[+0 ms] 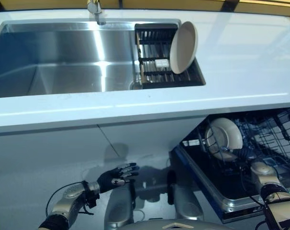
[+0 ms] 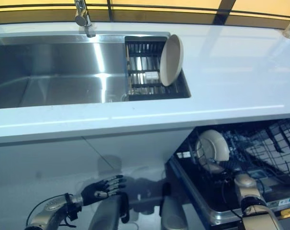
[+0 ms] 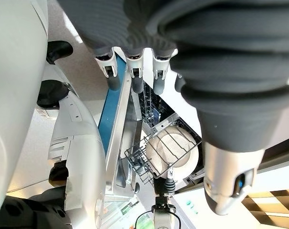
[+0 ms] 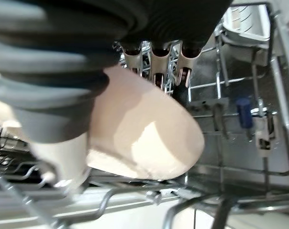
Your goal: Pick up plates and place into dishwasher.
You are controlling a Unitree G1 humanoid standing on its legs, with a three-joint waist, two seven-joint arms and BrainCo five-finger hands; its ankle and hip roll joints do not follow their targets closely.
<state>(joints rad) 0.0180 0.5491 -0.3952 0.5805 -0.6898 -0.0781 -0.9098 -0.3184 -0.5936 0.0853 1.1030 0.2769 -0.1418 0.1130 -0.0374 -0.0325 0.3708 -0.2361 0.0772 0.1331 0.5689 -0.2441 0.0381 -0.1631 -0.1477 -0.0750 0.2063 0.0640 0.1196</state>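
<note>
Two plates concern us. One plate stands on edge in the dishwasher rack at the lower right of the left eye view; the other plate leans upright in the dark drying rack set into the right end of the sink, upper centre of the frame, untouched.

Our right hand is down in the dishwasher. In the right wrist view the fingers reach over the top rim of the pale plate and the thumb lies against its near face, so we read it as holding the plate on both sides, though this view is so close that we may be mistaking contact for a firm pinch. The plate looks seated between the rack's wires.

Our left hand hangs low at the lower left of the left eye view, in front of the white cabinet, fingers loosely spread and carrying nothing.

We judge the step in hand to be setting the first plate into the rack, nearly done. The next move calls for letting the fingers and thumb loosen, drawing the right hand up and clear of the wires without tipping the plate, then raising it to the counter for the second plate. That plate leans on its edge, so we should take it by the rim.
</note>
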